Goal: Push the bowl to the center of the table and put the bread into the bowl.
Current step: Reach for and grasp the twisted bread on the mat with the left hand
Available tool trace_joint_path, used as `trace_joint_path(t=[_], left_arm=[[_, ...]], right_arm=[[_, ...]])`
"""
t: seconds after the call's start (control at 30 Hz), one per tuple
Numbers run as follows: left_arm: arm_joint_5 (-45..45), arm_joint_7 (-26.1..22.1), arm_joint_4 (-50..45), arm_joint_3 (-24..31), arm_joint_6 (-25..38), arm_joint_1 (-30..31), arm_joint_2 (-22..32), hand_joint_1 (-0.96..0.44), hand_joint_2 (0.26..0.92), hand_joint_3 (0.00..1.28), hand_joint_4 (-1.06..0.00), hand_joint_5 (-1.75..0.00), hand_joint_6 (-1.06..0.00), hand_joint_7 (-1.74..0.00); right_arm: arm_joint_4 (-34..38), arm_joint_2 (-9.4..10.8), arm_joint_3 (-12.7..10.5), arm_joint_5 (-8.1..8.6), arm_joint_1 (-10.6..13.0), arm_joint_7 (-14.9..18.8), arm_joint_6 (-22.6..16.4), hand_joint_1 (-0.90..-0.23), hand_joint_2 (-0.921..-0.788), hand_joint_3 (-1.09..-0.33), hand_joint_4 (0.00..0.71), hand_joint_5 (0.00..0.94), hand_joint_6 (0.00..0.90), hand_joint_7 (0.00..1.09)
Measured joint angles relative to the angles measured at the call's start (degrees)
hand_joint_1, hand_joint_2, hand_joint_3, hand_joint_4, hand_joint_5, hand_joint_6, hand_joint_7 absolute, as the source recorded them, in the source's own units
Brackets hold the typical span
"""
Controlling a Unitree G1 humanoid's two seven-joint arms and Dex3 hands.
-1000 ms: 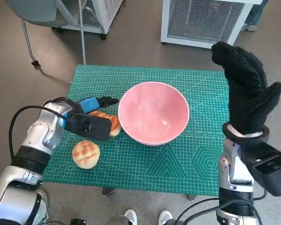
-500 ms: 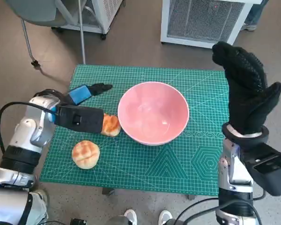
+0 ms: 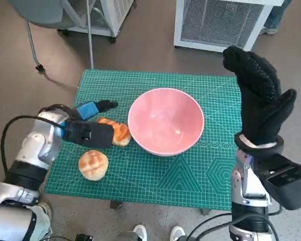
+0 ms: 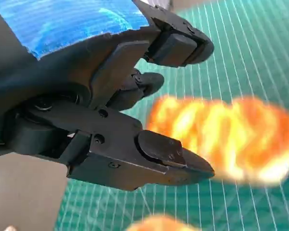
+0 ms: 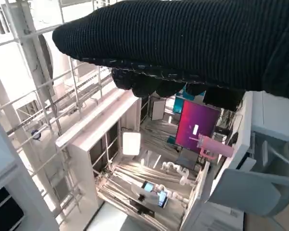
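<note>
Bread, the long toasted piece (image 3: 118, 132), lay on the green cutting mat (image 3: 190, 170) just beside the pink bowl (image 3: 165, 120) on the robot's left side, touching or nearly touching its wall; could not tell which. Bowl sat about mid-table, so the push part looked done, judging from position only. Bowl was empty, nothing in it. A second round bun (image 3: 93, 164) sat nearer the table's front edge, apart from the bowl.

Left hand (image 3: 90, 131) was over the near end of the long bread, fingers (image 4: 168, 159) apart on either side of it in the wrist view, not closed on it. Holding nothing yet, as far as visible.

Step in hand was likely the grasp of the long bread. To do it well: settle fingers around the loaf's middle, close gently since bread squashes, lift clear of the rim before moving over the bowl, avoid nudging the bowl off center.

Right hand (image 3: 258, 103) was raised high beside the bowl, gloved fingers together and upright, holding nothing.
</note>
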Motion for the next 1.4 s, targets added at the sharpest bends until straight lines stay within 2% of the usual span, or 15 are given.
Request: trace_joint_path(t=[0.37,0.67,0.73,0.8,0.83,0.87,0.9,0.93,0.97,1.03,1.13,1.2,1.4], left_arm=[[0.3,-0.3,2.3,-2.0,-2.1,-0.2,-0.3,0.02,0.743,0.0,-0.26,0.0,-0.41,-0.04],[3.0,3.3,7.1,-4.6,-4.1,-1.8,-1.8,0.0,0.749,0.01,-0.27,-0.01,-0.45,-0.06],[3.9,4.6,8.5,-5.4,-4.7,-2.3,-2.3,-0.01,0.763,0.01,-0.32,-0.03,-0.49,-0.07],[4.4,5.7,9.7,-6.1,-5.7,-2.9,-2.5,-0.01,0.805,0.02,-0.52,-0.06,-0.6,-0.14],[4.5,6.3,10.6,-6.5,-6.6,-3.3,-2.6,0.0,0.831,0.03,-0.65,-0.11,-0.68,-0.18],[4.6,7.1,11.4,-6.7,-7.7,-3.6,-2.6,0.0,0.842,0.03,-0.69,-0.13,-0.7,-0.2],[4.6,7.8,12.0,-7.0,-8.5,-3.8,-2.6,0.0,0.87,0.04,-0.71,-0.5,-0.67,-0.53],[4.8,8.7,12.8,-7.3,-9.6,-4.2,-2.6,0.0,0.88,0.05,-0.71,-0.64,-0.65,-0.66],[5.0,9.7,13.6,-7.5,-10.6,-4.5,-2.4,0.0,0.892,0.05,-0.71,-0.86,-0.67,-0.77],[5.4,12.2,14.8,-7.8,-13.1,-4.8,-1.9,0.0,0.901,0.05,-0.72,-1.09,-0.7,-0.88],[5.5,14.9,15.9,-7.8,-16.6,-5.1,-1.1,0.0,0.902,0.05,-0.73,-1.18,-0.72,-0.91],[5.2,15.9,16.2,-7.7,-18.4,-5.2,-0.7,0.0,0.909,0.05,-0.73,-1.2,-0.69,-0.98],[3.8,17.0,16.1,-6.4,-20.7,-5.2,0.2,0.0,0.919,0.06,-0.73,-1.14,-0.62,-1.16]], right_arm=[[0.0,0.0,0.0,0.92,0.0,0.0,0.4,-0.601,-0.921,-0.762,0.287,0.031,-0.001,0.77],[0.0,0.0,0.1,0.97,0.0,0.0,0.4,-0.599,-0.921,-0.763,0.288,0.032,-0.001,0.78],[0.0,0.0,0.1,0.97,0.0,0.0,0.4,-0.599,-0.921,-0.764,0.288,0.032,-0.001,0.78],[0.0,0.0,0.2,0.97,0.0,0.0,0.4,-0.598,-0.921,-0.764,0.288,0.032,-0.001,0.78],[0.0,0.0,0.3,0.96,0.0,0.0,0.4,-0.598,-0.921,-0.764,0.288,0.032,-0.001,0.79],[0.0,0.0,0.3,0.96,0.0,0.0,0.4,-0.598,-0.921,-0.764,0.288,0.032,-0.001,0.79],[0.0,0.0,0.4,0.96,0.0,0.0,0.4,-0.597,-0.921,-0.764,0.287,0.032,-0.001,0.79],[0.0,0.0,0.4,0.96,0.0,0.0,0.4,-0.597,-0.921,-0.765,0.287,0.032,-0.001,0.79],[0.0,0.0,0.5,0.96,0.0,0.0,0.4,-0.599,-0.921,-0.765,0.285,0.031,-0.001,0.79],[-0.1,0.0,0.6,0.96,0.1,0.0,0.4,-0.605,-0.921,-0.765,0.285,0.031,-0.001,0.8],[-0.1,0.0,0.6,0.98,0.1,0.0,0.4,-0.609,-0.921,-0.764,0.288,0.033,-0.001,0.8],[-0.1,0.0,0.6,1.01,0.1,0.0,0.4,-0.611,-0.921,-0.761,0.291,0.035,-0.001,0.81],[-0.1,0.1,0.6,1.11,0.1,0.0,0.3,-0.609,-0.921,-0.76,0.292,0.036,-0.001,0.8]])
